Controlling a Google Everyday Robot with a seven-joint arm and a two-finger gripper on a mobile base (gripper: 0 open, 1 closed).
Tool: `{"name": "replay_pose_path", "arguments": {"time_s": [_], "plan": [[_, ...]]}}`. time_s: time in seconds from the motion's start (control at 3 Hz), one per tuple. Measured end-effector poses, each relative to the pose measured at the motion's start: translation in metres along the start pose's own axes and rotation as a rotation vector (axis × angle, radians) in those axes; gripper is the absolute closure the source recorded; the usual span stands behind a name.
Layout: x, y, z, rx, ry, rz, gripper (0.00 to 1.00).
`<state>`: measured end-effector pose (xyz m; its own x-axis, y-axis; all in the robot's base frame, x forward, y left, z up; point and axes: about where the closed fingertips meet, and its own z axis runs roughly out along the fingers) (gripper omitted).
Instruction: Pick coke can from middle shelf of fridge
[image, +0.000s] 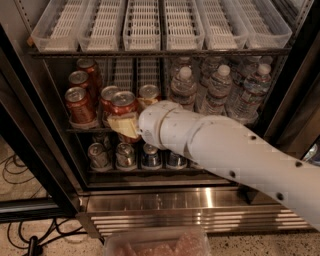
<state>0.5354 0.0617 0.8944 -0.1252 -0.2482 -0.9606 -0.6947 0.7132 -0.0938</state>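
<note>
The gripper (123, 118) is clamping its fingers (124, 127) around the front coke can (123, 103) on the fridge's (190, 202) middle shelf (76, 131), gripping low on its body, presumably to be keeping it upright during withdrawal.

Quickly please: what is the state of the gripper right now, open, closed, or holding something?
Gripper: at the front coke can on the middle shelf; it is closed around the can.
</note>
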Motion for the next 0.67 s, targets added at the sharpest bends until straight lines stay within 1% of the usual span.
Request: {"name": "replay_pose_path", "arguments": {"time_s": [0.33, 0.67], "plan": [[-0.001, 0.03, -0.022, -0.047, -0.001, -0.027, 1.0], [0.002, 0.037, -0.052, -0.084, -0.002, -0.042, 1.0]]}}
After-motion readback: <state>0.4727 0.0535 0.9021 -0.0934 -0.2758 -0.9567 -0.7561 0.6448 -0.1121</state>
